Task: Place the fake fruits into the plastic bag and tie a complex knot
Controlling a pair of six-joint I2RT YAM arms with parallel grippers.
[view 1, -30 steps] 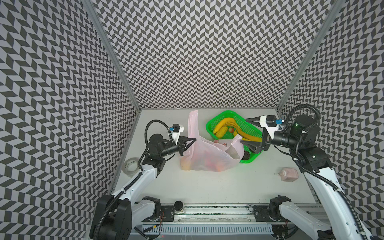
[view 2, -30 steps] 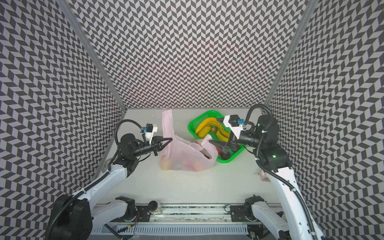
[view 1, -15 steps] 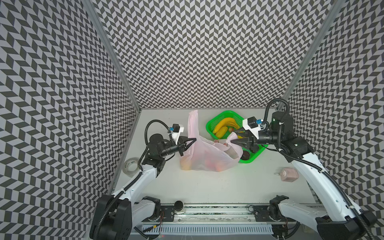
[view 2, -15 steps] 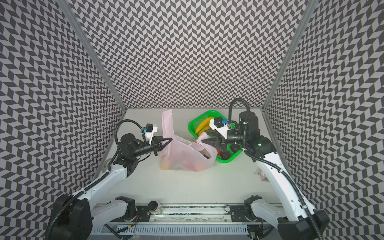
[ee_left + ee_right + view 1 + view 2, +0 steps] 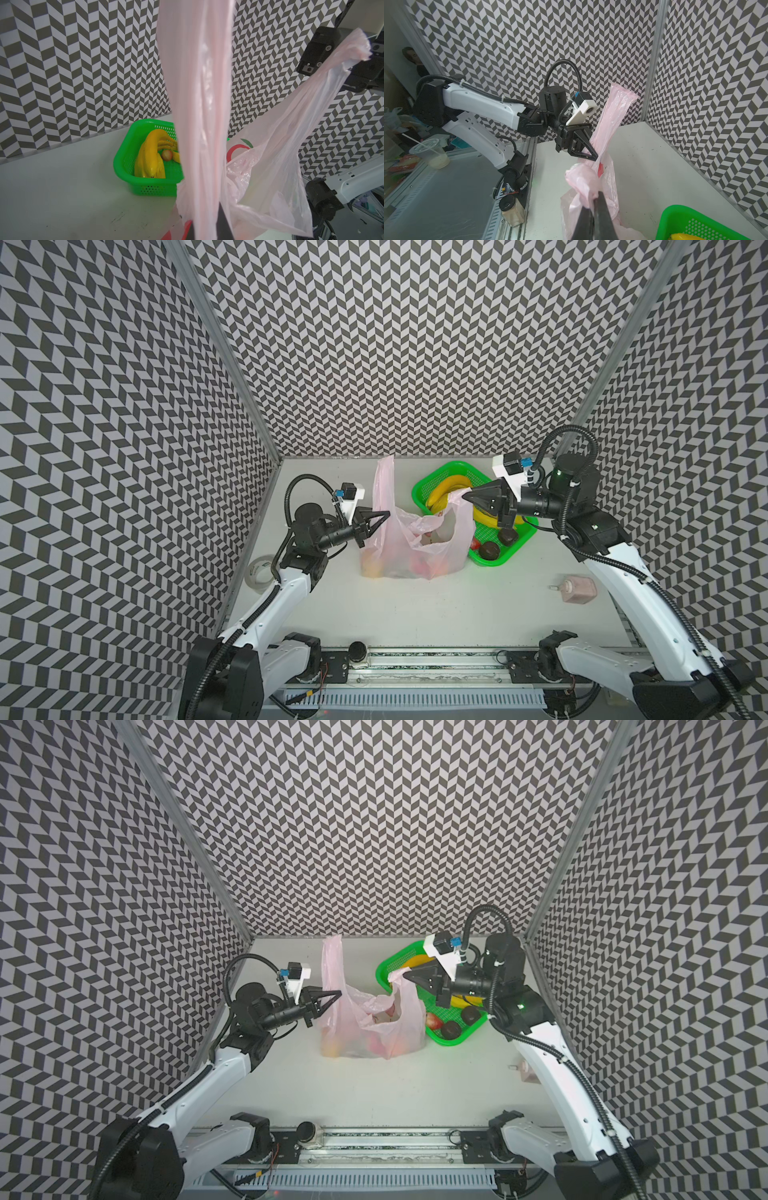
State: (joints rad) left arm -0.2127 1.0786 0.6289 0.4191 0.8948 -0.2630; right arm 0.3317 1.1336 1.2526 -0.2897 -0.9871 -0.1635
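Observation:
The pale-pink plastic bag (image 5: pixel 415 547) sits open mid-table with fake fruits (image 5: pixel 371 568) inside. My left gripper (image 5: pixel 388 513) (image 5: pixel 205 228) is shut on its left handle (image 5: pixel 384 481), which stands upright. My right gripper (image 5: pixel 465 495) (image 5: pixel 591 205) is shut on the right handle and holds it up over the basket's edge. The two handles are apart and no knot shows. Yellow bananas (image 5: pixel 446 489), two dark balls (image 5: pixel 508 536) and a red fruit (image 5: pixel 475 544) lie in the green basket (image 5: pixel 511 558), under and behind the right gripper.
A tape roll (image 5: pixel 260 572) lies by the left wall. A pink bottle (image 5: pixel 577 589) lies on its side at the right. A jar (image 5: pixel 357 651) stands on the front rail. Patterned walls close in the table on three sides.
The right gripper moved left from over the basket and closed on the bag's right handle. The left gripper stayed put on the left handle.

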